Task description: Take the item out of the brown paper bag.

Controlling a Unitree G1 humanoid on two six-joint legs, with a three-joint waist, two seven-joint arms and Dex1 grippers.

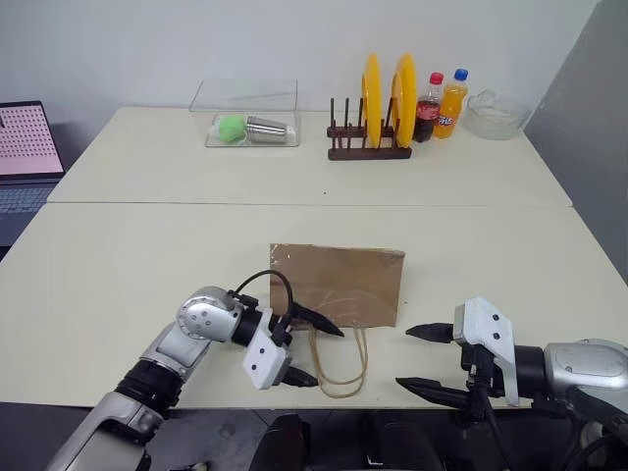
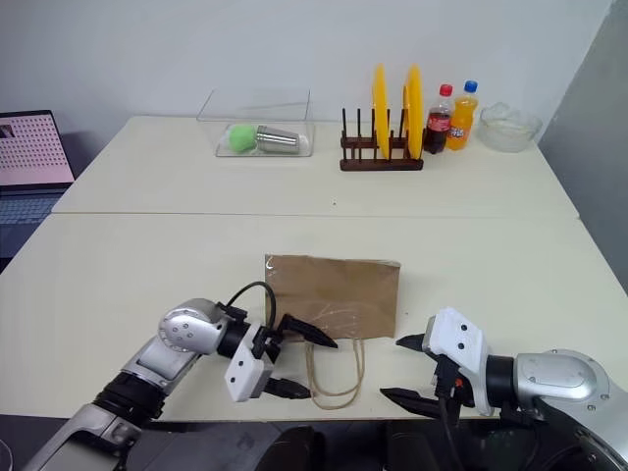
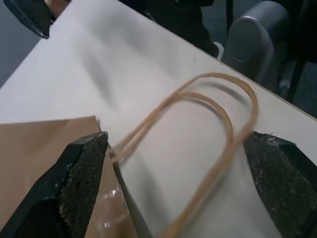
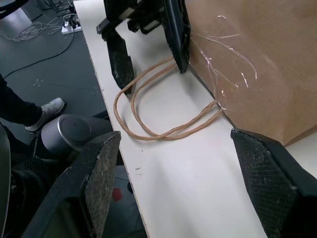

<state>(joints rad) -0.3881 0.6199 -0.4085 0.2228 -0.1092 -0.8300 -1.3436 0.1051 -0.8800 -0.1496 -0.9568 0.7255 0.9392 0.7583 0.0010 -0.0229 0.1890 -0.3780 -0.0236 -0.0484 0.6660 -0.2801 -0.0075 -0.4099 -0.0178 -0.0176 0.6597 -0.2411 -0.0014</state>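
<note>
Two tables point(image 1: 118, 285) stood pushed together before me, and at their far left edge sat one laptop point(image 1: 25, 162) with its screen lit. Further along the back table I counted one clear plastic box point(image 1: 250, 113) holding one green ball point(image 1: 231, 128) and one metal cup point(image 1: 272, 130) lying on its side. Right of that stood one dark wooden rack point(image 1: 368, 147) with two yellow plates point(image 1: 373, 93) upright in it, then two bottles point(image 1: 429, 108), one dark cola and one orange, and last one glass bowl point(image 1: 496, 115). On the near table, the one brown paper bag point(image 1: 339, 285) lay flat, its mouth turned toward me and its two loop handles point(image 1: 339, 368) spilling onto the tabletop close to the front edge. My left gripper point(image 1: 304, 348) lay at the bag's near left corner, fingers spread wide and grasping nothing, one finger at the corner of the mouth and the other just beside the handle loops, so the loops lay between my two fingers. My right gripper point(image 1: 427, 358) hovered near the bag's right side, apart from it, fingers released and empty. I could not see the item; the bag's paper hid whatever was inside.
</note>
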